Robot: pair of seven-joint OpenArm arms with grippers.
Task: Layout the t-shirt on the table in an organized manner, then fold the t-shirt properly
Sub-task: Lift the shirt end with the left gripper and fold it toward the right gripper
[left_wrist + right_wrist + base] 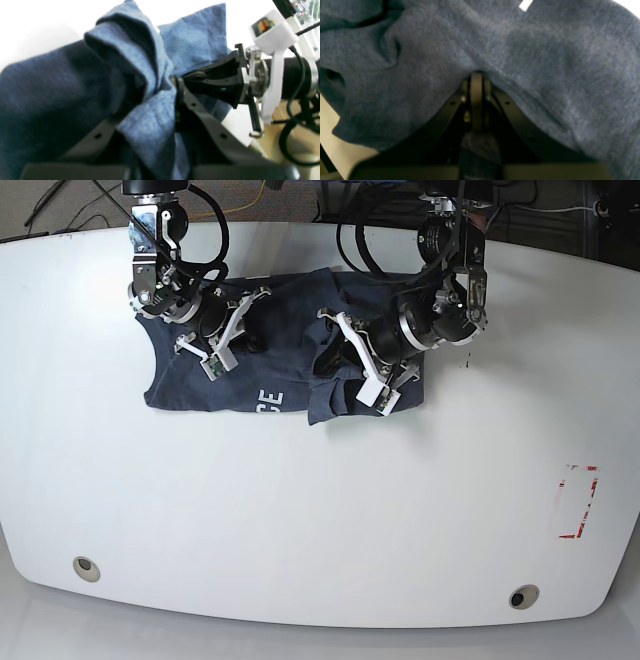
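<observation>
The dark navy-grey t-shirt (pixel 200 385) lies bunched at the back of the white table (pixel 300 510), with the white letters "CE" (pixel 268 398) showing near its front hem. My left gripper (pixel 327 358) is shut on a gathered fold of the t-shirt (pixel 150 105) near the shirt's middle, and cloth drapes over its fingers (pixel 220 132). My right gripper (pixel 252 330) points toward it from the other side. Its fingertips meet in the t-shirt (pixel 545 62), with a strip of cloth caught between the fingers (pixel 450 105). The right gripper (pixel 190 76) also shows in the left wrist view.
A red tape outline (pixel 578 500) marks the table's right side. Two round grommet holes (pixel 86 568) (pixel 518 595) sit near the front edge. Cables trail behind the table's back edge by both arm bases.
</observation>
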